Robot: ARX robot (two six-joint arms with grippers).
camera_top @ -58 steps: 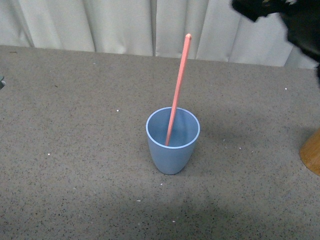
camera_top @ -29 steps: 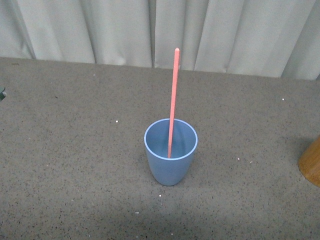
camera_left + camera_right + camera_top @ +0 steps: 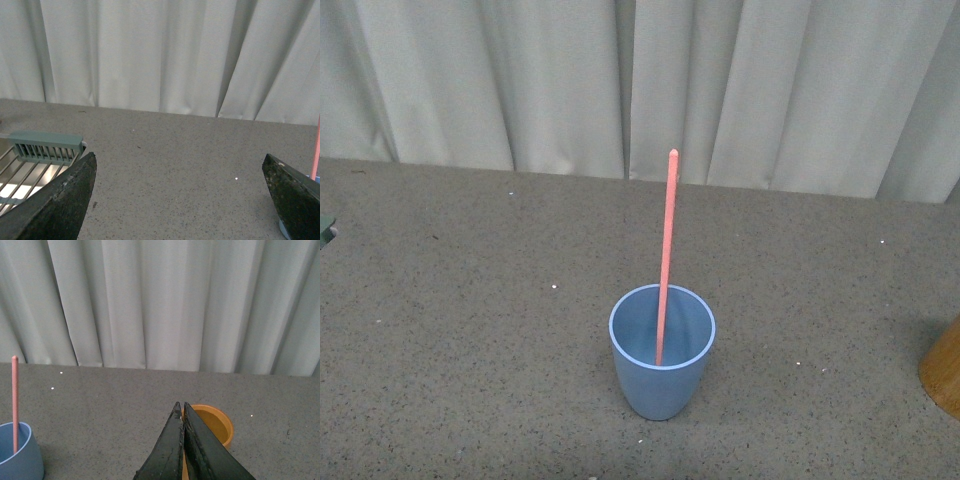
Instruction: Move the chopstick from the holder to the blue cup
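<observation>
A light blue cup (image 3: 662, 352) stands upright on the speckled table in the front view. One salmon-pink chopstick (image 3: 666, 250) stands in it, leaning on the far rim. The tan wooden holder (image 3: 944, 368) shows only as a sliver at the right edge. In the right wrist view the holder (image 3: 216, 424) is open-topped and looks empty, just beyond my shut right gripper (image 3: 181, 406); the cup (image 3: 19, 456) and chopstick (image 3: 15, 400) stand well off to one side. My left gripper (image 3: 180, 172) is open over bare table, with nothing between its fingers.
A grey-green wire rack (image 3: 35, 155) lies beside the left gripper, and its corner (image 3: 326, 232) peeks in at the front view's left edge. Pale curtains (image 3: 640, 85) hang behind the table's far edge.
The front view has tilted up, so cup and chopstick sit lower in the frame. The dark arm at the top right a second ago has left the view. The chopstick stands more upright.
</observation>
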